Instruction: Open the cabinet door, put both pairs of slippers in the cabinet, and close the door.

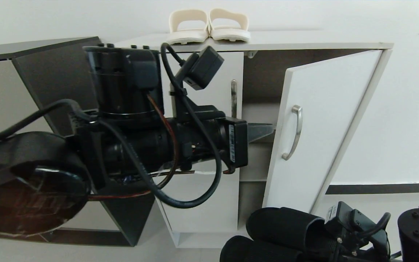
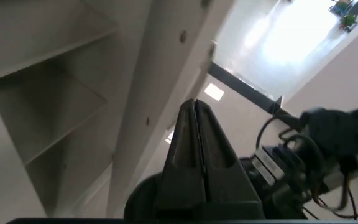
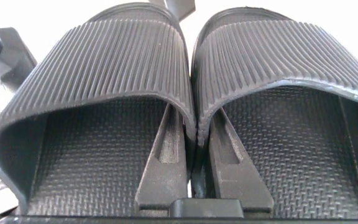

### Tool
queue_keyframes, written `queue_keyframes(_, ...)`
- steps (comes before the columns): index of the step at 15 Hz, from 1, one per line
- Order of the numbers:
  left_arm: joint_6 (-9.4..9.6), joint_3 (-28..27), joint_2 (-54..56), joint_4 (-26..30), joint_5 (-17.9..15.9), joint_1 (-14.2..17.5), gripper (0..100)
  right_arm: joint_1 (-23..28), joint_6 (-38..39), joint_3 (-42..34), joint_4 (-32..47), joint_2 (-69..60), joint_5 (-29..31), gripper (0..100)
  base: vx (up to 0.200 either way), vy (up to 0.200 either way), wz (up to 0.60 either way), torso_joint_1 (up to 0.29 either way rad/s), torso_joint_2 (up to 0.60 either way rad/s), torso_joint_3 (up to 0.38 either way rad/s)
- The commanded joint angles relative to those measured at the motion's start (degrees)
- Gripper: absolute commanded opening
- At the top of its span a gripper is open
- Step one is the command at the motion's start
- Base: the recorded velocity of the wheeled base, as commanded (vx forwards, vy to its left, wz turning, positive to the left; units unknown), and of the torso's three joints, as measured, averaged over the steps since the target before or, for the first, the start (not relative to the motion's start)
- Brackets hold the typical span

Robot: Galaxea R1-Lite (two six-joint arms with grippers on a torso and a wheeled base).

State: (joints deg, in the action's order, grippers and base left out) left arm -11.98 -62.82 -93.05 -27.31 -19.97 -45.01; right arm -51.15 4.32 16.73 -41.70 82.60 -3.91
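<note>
Cabinet door stands swung open, and the left gripper, its fingers pressed together, sits just beside the door's free edge, probably to hold the opening free. Low on the right, the right gripper carries the black slippers as one pair. One finger goes inside each slipper, and both clamp on the two touching side walls between them. White slippers rest on top of the cabinet.
</note>
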Motion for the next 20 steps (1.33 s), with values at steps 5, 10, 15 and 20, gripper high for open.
queue_keyframes(5,-4.36,-4.2,-3.3,-3.8,-0.2,5.2,0,-1.5,-0.1,-0.8,0.0,0.4,0.0,0,0.000,0.000,0.00,0.000,0.00,0.000)
queue_keyframes(10,-4.98,-8.2,-12.9,-15.1,-0.3,6.8,0,-1.7,-0.1,-1.1,0.0,0.9,0.1,0,0.000,0.000,0.00,0.000,0.00,0.000)
queue_keyframes(15,-4.89,-11.6,-14.9,-12.8,-2.6,6.8,0,-4.0,-0.2,-2.0,0.0,1.6,0.4,0,0.000,0.000,0.00,0.000,0.00,0.000)
queue_keyframes(20,-4.89,-12.9,-16.0,-11.4,-3.6,6.8,0,-6.1,-0.1,-2.5,0.0,1.6,0.5,0,-0.040,-0.080,0.00,0.001,0.00,0.000)
